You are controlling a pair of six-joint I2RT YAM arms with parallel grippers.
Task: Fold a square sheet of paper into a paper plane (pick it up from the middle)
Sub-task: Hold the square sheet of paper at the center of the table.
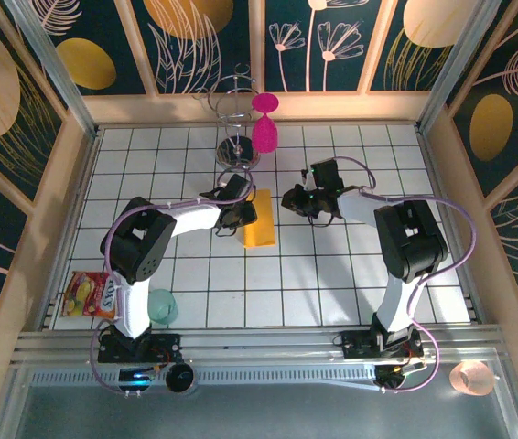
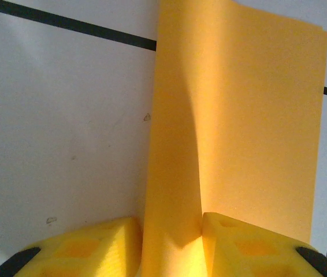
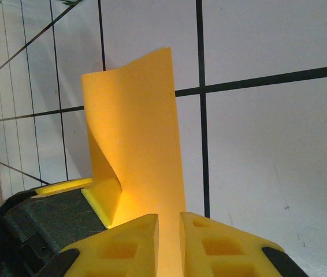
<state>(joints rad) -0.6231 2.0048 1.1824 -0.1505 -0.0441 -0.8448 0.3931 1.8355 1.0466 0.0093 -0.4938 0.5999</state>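
Observation:
The square sheet of paper (image 1: 261,229) is orange-yellow and folded over into a narrow upright strip on the white tiled table, just past the middle. My left gripper (image 1: 241,216) comes at it from the left. In the left wrist view a raised fold of the sheet (image 2: 250,127) fills the gap of the left gripper (image 2: 172,225), touching both yellow fingers. My right gripper (image 1: 290,200) reaches in from the right. In the right wrist view the sheet (image 3: 140,133) shows behind the narrow gap of the right gripper (image 3: 169,218), whose fingers are not touching it yet.
A magenta goblet (image 1: 264,128) hangs on a wire rack (image 1: 236,119) at the back centre. A snack packet (image 1: 90,294) and a pale green cup (image 1: 161,306) lie near the left arm's base. Wooden walls (image 1: 71,201) fence the table.

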